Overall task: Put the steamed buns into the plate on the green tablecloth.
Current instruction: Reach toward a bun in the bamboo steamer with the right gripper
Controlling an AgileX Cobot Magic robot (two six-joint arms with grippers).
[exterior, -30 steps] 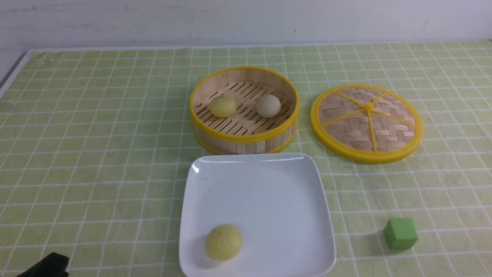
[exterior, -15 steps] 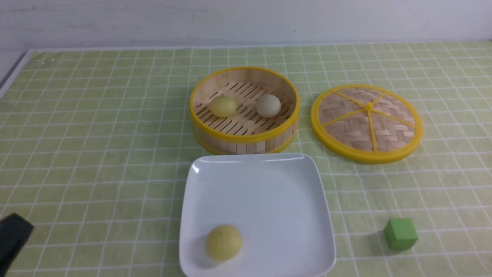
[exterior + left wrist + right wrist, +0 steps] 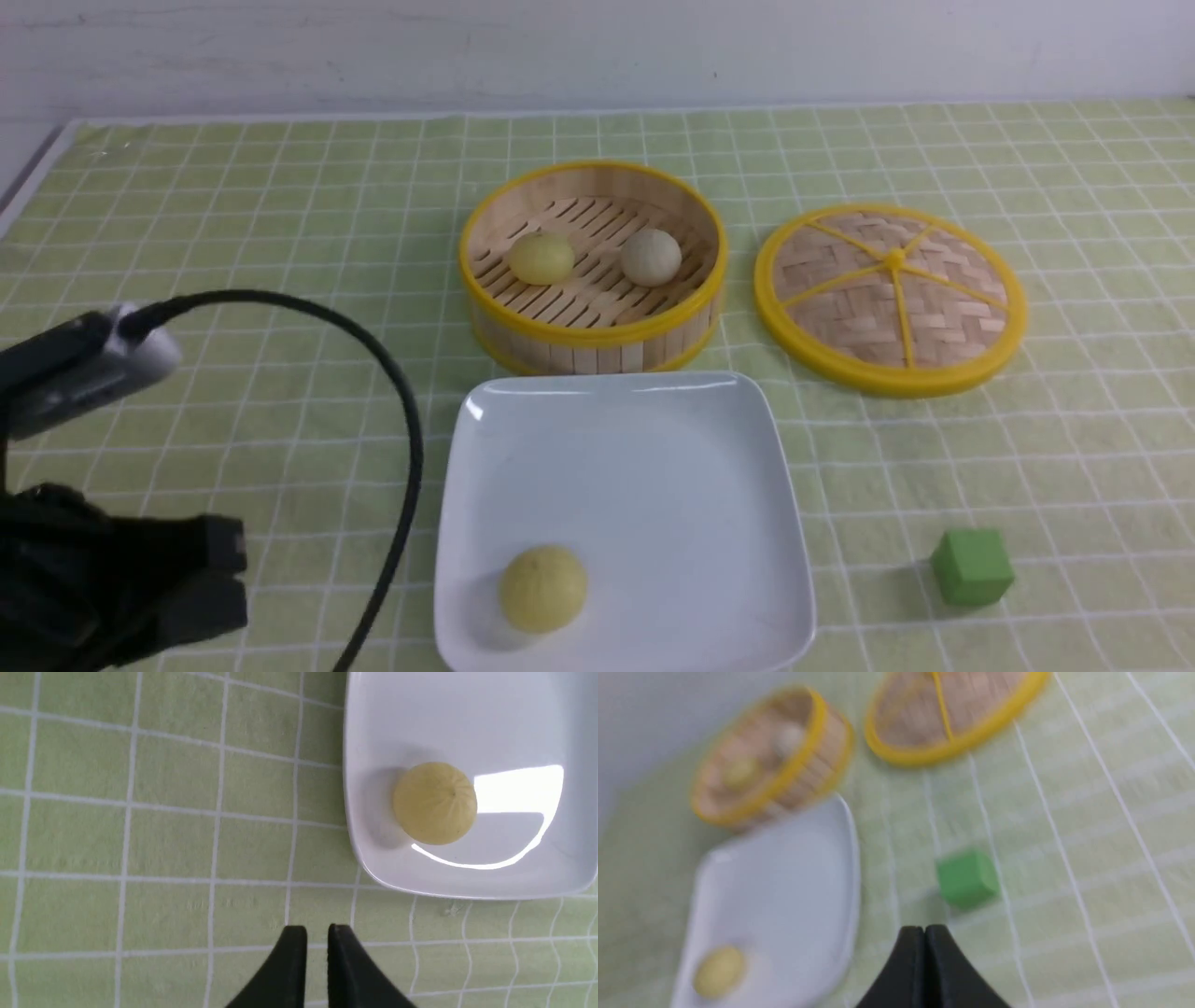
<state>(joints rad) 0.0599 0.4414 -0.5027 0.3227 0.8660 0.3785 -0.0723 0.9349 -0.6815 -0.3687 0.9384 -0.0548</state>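
1. To the right of the left arm (image 3: 93,579) in the front view, the white square plate (image 3: 625,420) lies on the green tablecloth (image 3: 233,233) that covers the tabletop. One pale yellow bun (image 3: 543,588) rests in the plate corner closest to that arm. Past the plate, the bamboo steamer basket (image 3: 593,331) holds a second pale yellow bun (image 3: 541,259) and a greyish-beige bun (image 3: 652,258), set apart from each other. The woven lid (image 3: 892,299) lies off to the far right, so the basket is open from above. The left tool's fingertips cannot be made out here, and the right tool is out of frame.
2. In the left wrist view, the left tool (image 3: 317,933) has its fingers almost together, only a thin slit between them and nothing held. It is over bare cloth, with the plate's corner (image 3: 373,868) and its bun (image 3: 435,802) just beside it. Being empty and clear of the plate, it looks free to go for the basket.
3. In the blurred right wrist view, the right tool (image 3: 924,931) has its fingertips pressed together and is empty. A green cube (image 3: 967,878), no part of the job, sits just ahead of it, with the plate (image 3: 784,868) off to its left.
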